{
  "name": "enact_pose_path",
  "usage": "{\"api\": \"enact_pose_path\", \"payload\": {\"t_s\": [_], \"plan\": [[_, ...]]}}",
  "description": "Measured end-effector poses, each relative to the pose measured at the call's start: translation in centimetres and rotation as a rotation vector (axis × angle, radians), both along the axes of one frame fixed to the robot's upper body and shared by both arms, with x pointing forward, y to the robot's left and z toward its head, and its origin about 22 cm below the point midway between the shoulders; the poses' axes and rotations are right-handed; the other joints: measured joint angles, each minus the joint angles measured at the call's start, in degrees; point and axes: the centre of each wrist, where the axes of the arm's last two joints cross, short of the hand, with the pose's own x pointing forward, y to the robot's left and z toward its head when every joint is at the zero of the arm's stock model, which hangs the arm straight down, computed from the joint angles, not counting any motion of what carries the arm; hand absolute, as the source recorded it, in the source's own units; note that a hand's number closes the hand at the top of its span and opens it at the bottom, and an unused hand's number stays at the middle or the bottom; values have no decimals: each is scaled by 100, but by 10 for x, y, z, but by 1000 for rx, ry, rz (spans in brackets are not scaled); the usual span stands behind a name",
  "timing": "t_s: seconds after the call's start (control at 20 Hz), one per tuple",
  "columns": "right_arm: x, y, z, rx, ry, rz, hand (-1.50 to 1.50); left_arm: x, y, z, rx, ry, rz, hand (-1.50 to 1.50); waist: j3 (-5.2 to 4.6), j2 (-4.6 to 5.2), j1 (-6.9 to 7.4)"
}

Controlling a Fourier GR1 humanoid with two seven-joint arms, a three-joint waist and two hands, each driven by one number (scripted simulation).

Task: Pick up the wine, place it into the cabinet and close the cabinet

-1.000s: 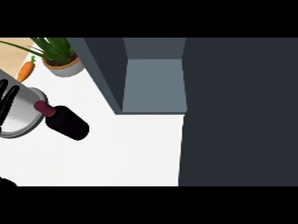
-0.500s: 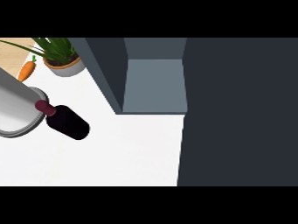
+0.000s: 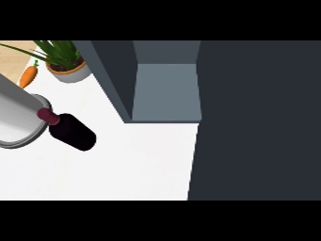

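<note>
Dark cabinet door [image 3: 267, 122] swung open, fills the right side; cabinet [image 3: 166, 89] interior with grey shelf just left of it. White desk [image 3: 121, 164] below and left of cabinet. Grey cylindrical container stands at left, well left of cabinet, behind the wine bottle neck. No hand visible, so cannot tell what the fingers are doing. Wine bottle [image 3: 72, 132] stands upright on desk, left of cabinet, outside it. Potted plant [image 3: 65, 63] just left of cabinet top; carrot [image 3: 28, 76] beside pot.
</note>
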Motion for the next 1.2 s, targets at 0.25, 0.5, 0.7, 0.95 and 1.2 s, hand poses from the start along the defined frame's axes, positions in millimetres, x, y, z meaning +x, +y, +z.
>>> {"api": "enact_pose_path", "payload": {"t_s": [0.25, 0.5, 0.7, 0.95, 1.2], "plan": [[1, 0, 13, -1, -2, -20, -150, 5, -6, 5, 8, 20, 13, -150, 1, 0, -19], [2, 1, 22, 6, -9, -30, -150, 19, -9, -3, 12, 44, 34, -150, 1, 5, -31], [1, 3, 27, 7, 1, -29, -150, 30, -5, -11, 10, 55, 72, -150, 1, 4, -44], [1, 6, 39, 1, -5, -31, -150, 39, -10, -30, 14, 63, 112, -150, 0, 2, -45], [-1, 8, 48, -2, -13, -26, -150, 49, -4, -46, 31, 83, 137, -150, -1, -1, -54]]}}
